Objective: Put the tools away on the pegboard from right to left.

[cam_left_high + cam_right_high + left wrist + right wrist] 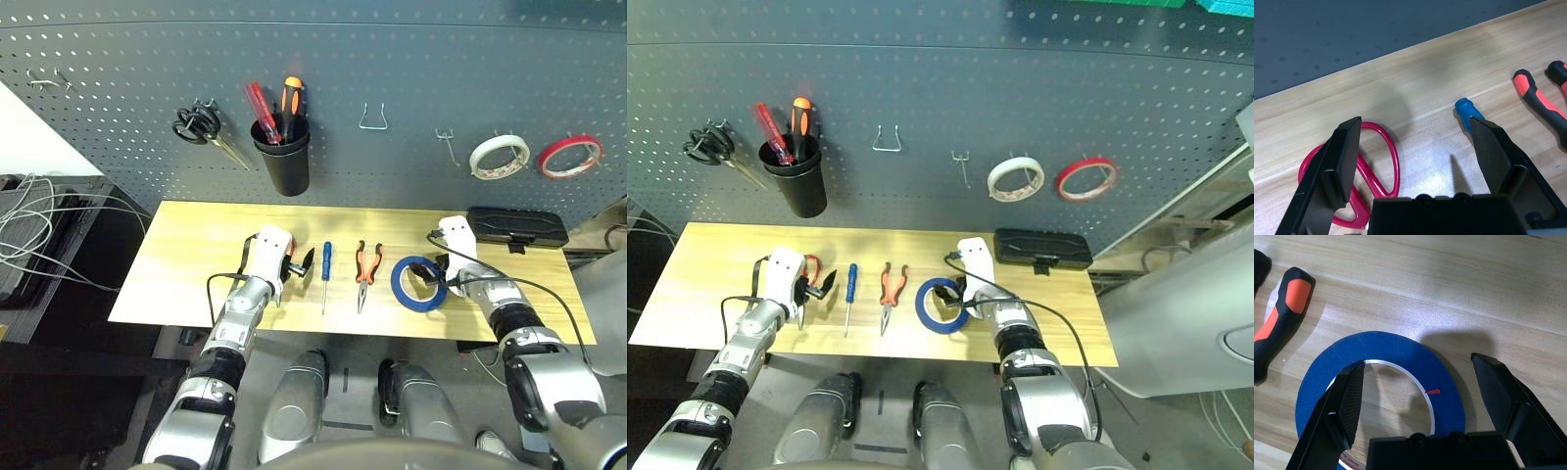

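Right gripper (1420,396): jaws spread wide, holding nothing, poised directly over the flat blue tape ring (419,283). One black finger (1347,396) sits above the ring's hole, the other beyond its outer edge, so the near band lies between them. This arm is the nearer.

Left gripper (1418,156): likewise released, above the red-handled scissors (1364,171).

From the ring toward 9 o'clock lie the orange-and-black pliers (367,272) and the slim blue-handled screwdriver (326,274), long axes running 12 to 6.

Surface: pale wooden tabletop (196,255). A black case (517,226) rests at 2 o'clock.

Beyond: dark grey perforated pegboard (392,59), hooks free at 12 o'clock.
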You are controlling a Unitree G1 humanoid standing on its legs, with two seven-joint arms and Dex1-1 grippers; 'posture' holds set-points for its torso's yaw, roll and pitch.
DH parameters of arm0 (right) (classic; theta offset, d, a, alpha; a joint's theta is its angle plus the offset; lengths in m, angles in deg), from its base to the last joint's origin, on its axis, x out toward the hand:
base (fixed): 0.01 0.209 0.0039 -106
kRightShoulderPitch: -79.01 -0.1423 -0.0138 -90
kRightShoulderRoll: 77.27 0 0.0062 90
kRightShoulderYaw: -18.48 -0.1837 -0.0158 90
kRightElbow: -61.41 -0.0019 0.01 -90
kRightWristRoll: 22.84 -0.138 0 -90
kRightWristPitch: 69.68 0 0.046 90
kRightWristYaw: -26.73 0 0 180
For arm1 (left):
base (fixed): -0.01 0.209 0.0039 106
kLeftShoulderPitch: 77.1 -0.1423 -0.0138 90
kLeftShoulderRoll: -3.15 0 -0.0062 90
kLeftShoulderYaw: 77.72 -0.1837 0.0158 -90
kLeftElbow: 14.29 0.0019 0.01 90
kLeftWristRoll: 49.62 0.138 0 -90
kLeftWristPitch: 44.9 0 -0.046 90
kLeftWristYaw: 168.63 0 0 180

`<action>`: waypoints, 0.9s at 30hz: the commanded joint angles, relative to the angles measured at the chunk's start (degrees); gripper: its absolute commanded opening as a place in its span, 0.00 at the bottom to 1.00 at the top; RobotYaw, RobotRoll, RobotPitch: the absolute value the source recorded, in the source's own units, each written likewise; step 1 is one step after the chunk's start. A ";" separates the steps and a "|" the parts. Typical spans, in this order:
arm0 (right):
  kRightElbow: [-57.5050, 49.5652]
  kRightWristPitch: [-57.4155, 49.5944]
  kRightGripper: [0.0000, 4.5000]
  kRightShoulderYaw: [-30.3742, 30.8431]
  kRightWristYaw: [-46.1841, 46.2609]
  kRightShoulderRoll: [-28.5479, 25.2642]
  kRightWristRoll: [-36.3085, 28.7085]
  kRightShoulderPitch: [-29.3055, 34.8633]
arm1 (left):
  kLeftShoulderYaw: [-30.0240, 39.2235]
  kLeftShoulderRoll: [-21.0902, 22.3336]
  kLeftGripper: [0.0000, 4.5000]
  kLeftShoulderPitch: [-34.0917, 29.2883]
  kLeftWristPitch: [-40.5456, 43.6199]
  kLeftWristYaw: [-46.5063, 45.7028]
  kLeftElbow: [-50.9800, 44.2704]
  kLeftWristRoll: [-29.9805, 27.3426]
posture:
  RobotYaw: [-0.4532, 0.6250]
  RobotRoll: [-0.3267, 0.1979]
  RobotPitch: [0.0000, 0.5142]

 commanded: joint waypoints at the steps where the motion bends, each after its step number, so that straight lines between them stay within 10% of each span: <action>1: 2.16 -2.49 1.00 1.09 -0.07 -0.01 1.05 1.61 | -0.17 0.28 0.99 -1.30 0.84 -0.11 -0.26 0.56 | 0.55 0.62 0.42; 27: -2.09 -8.48 1.00 7.13 -1.24 -2.73 6.54 3.42 | -0.13 0.24 0.99 -0.28 0.45 -0.59 1.01 0.58 | 0.53 0.62 0.42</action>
